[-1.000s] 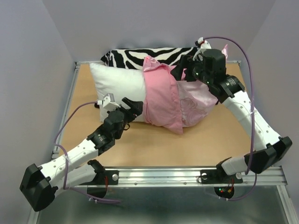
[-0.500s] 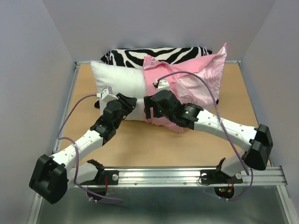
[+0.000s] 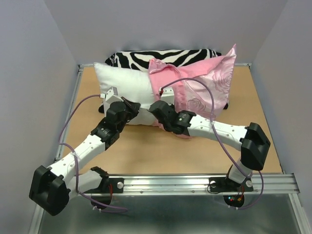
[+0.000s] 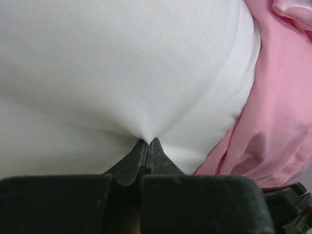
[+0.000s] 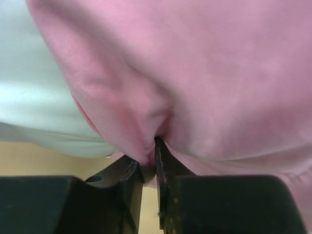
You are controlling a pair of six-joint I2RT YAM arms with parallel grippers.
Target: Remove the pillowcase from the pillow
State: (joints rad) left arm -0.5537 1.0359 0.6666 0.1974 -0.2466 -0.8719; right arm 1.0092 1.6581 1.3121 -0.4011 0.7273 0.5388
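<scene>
The slippery, limp, shiny pink satin pillowcase [image 3: 204,90] covers the right half of the plump, soft white rectangular pillow [image 3: 122,85] on the tan worktop [image 3: 146,151]. The left claw [image 4: 147,144] is clamped on pillow cloth. The right claw [image 5: 157,146] pinches a pillowcase fold near its bunched hem, a sensible hold.

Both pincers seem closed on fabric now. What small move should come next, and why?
Probably the right pincer should pull the pillowcase rightward, away from the left pincer. It pinches a pink fold, while the left one pinches the white pillow, anchoring it.
</scene>
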